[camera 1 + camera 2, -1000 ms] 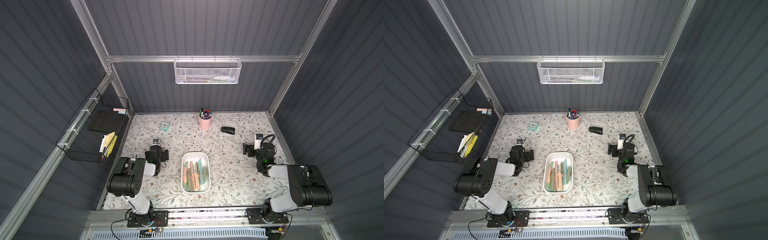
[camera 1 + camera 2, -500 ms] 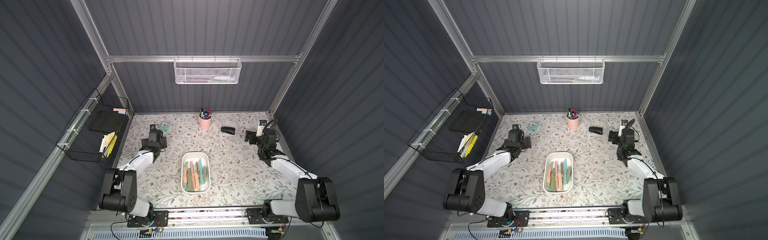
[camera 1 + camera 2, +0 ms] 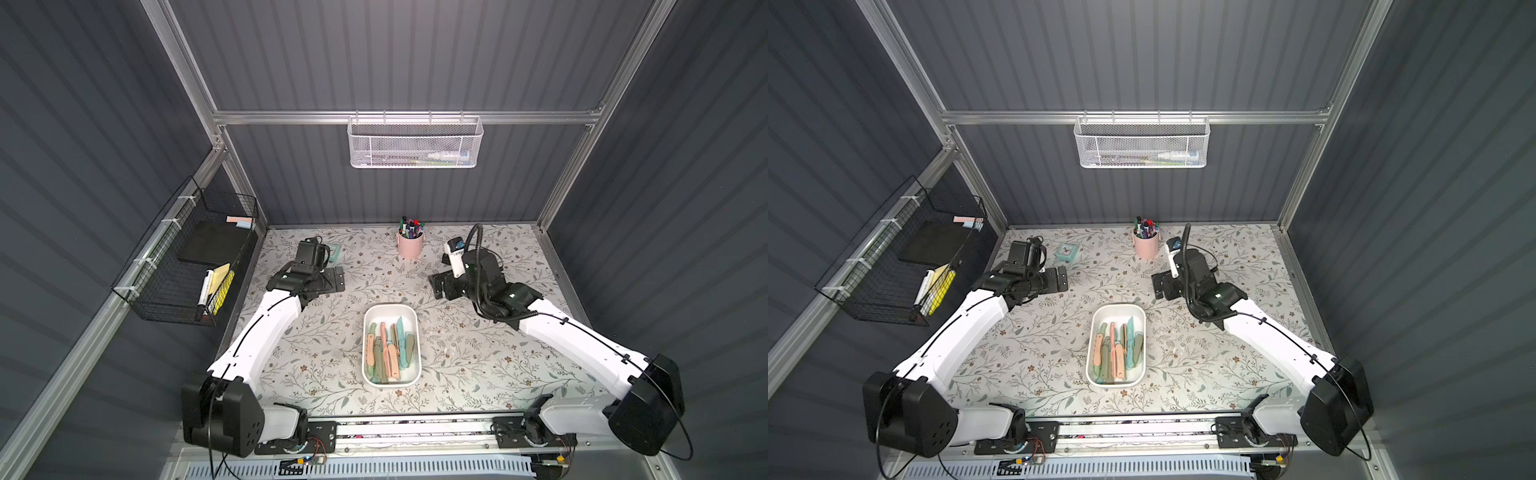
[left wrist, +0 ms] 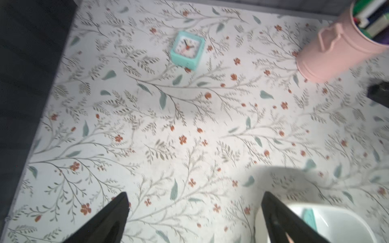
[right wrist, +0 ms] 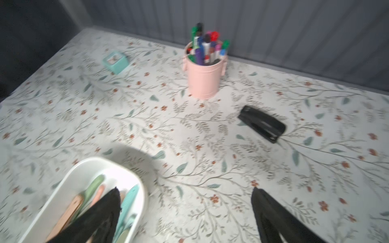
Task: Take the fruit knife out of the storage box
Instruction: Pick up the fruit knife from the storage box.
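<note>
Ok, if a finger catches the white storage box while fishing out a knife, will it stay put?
Probably slides: the storage box looks like light, shallow plastic resting loose on the floral table cover. Unlikely to tip, being low and wide. The fruit knives lie piled loosely inside, so they would likely shift with it.

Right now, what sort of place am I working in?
Probably a mock desk or home-office corner built inside a robot test booth: grey panelled walls on an aluminium frame, a floral-covered tabletop, and desk items such as a pink pen cup, a small teal clock and a black stapler.
</note>
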